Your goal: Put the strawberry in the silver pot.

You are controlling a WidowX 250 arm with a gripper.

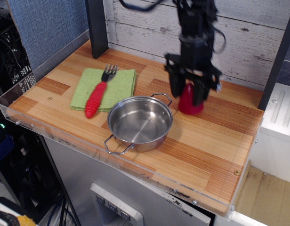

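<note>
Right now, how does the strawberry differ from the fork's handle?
The strawberry is a dark red cone held upright just above the wood, between the jaws of the gripper. The fork's handle is brighter red, long, and lies flat across the green cloth. Both are red.

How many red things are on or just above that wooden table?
2: a red-handled fork lying on the green cloth, and a strawberry between the claw's fingers, right of the silver pot.
</note>
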